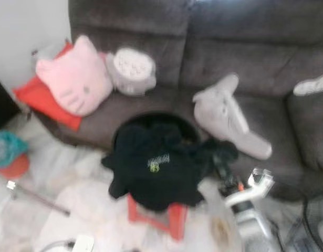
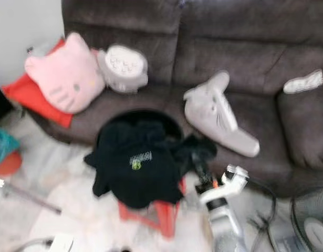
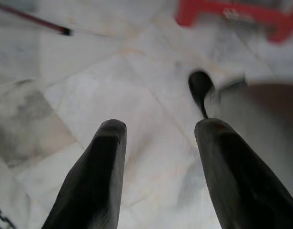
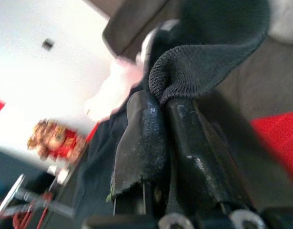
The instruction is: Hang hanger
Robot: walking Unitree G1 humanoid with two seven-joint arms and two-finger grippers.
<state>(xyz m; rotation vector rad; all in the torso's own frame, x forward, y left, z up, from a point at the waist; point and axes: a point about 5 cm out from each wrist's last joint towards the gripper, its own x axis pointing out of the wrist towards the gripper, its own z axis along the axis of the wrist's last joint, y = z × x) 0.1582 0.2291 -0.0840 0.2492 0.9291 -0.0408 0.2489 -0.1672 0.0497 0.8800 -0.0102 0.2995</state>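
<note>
A black sweater (image 1: 153, 168) with a small green logo lies heaped over a red stool (image 1: 169, 218) in front of the sofa. My right gripper (image 2: 199, 167) reaches to the sweater's right side. In the right wrist view its fingers (image 4: 141, 124) are shut on a ribbed black edge of the sweater (image 4: 198, 67). My left gripper (image 3: 158, 131) hangs open over the pale tiled floor, nothing between its fingers, with the red stool (image 3: 232, 12) ahead of it. I cannot make out a hanger in this blur.
A dark brown sofa (image 1: 256, 52) holds a pink cat cushion (image 1: 74, 76), a red cushion (image 1: 40, 100), a round white cushion (image 1: 131, 68) and a grey plush (image 1: 229, 118). A metal pole (image 1: 38, 199) is at left. A fan (image 2: 308, 220) stands at right.
</note>
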